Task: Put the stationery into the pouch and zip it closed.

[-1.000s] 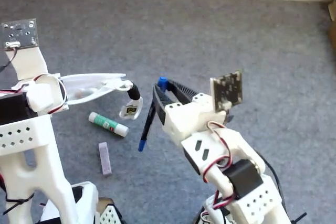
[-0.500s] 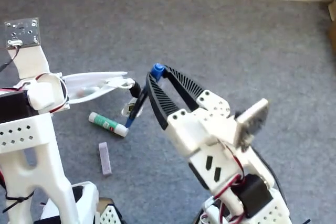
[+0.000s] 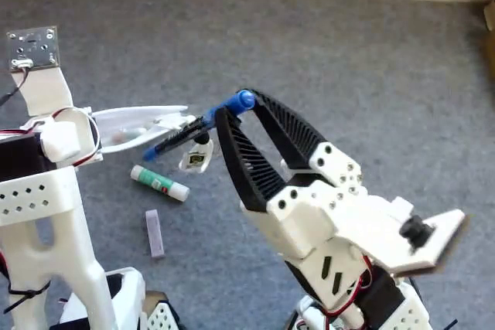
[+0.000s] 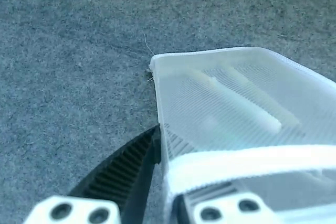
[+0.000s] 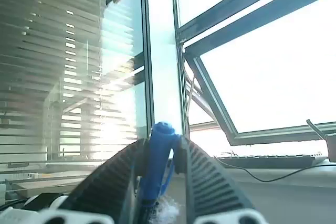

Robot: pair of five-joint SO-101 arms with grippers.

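My right gripper (image 3: 241, 103) is shut on a blue pen (image 3: 189, 133), held above the table with the pen's far tip close to the mouth of the clear pouch (image 3: 135, 127). In the right wrist view the blue pen (image 5: 157, 161) stands between the two black fingers (image 5: 116, 177). My left gripper (image 4: 165, 153) is shut on the pouch's edge, and the translucent pouch (image 4: 247, 103) hangs off it above the grey carpet, with pale sticks inside. A glue stick (image 3: 158, 182) and a small lilac eraser (image 3: 155, 233) lie on the carpet below.
A small tag (image 3: 192, 161) dangles from the pouch's zip end. Grey carpet (image 3: 371, 67) stretches open to the back and right. The left arm's white base (image 3: 46, 222) stands at the near left. Window frames and blinds (image 5: 63, 77) appear behind the right gripper.
The right arm has swung the pen up from hanging near the carpet to nearly level, its tip now pointing at the pouch's opening. The right wrist has rotated upward. The left arm has kept still.
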